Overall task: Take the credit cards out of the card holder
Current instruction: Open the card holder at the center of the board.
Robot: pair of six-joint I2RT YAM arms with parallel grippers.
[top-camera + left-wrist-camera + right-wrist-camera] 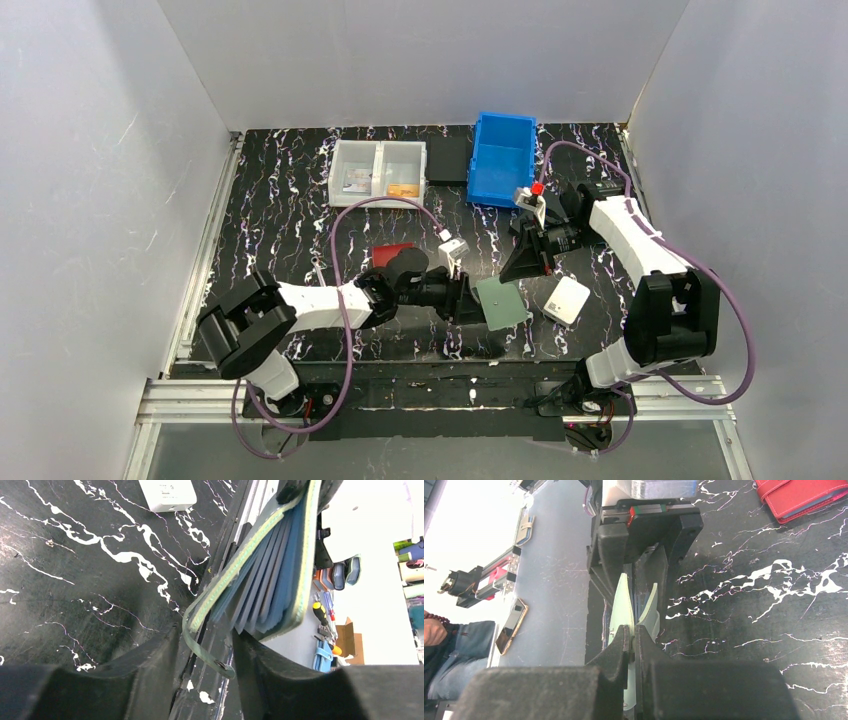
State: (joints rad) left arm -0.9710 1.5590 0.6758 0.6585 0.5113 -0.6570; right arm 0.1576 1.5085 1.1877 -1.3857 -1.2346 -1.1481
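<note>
- My left claw [205, 646] sits round the open end of the green card holder [303, 555], with the snap strap dangling in the gap; I cannot tell whether the jaws bite or only flank it
- My right claw [631, 630] is pinched together on the spine end of the holder, which is fanned open between the two arms over the front middle of the table
- I judge this the opening step: the cards [270, 580] sit in their pockets with only their edges showing, and none is out yet
- Next I'd want a firm left hold, then the right claw to release the spine, nip a single card edge and pull along the pocket
- On the black marbled table [280, 220], a white box [567, 299] lies just beside the holder and a red wallet [392, 252] behind my left wrist
- Farther back are a white divided tray [378, 170], a black pad [448, 158] and a blue bin [503, 158], with plain white walls [100, 150] around
</note>
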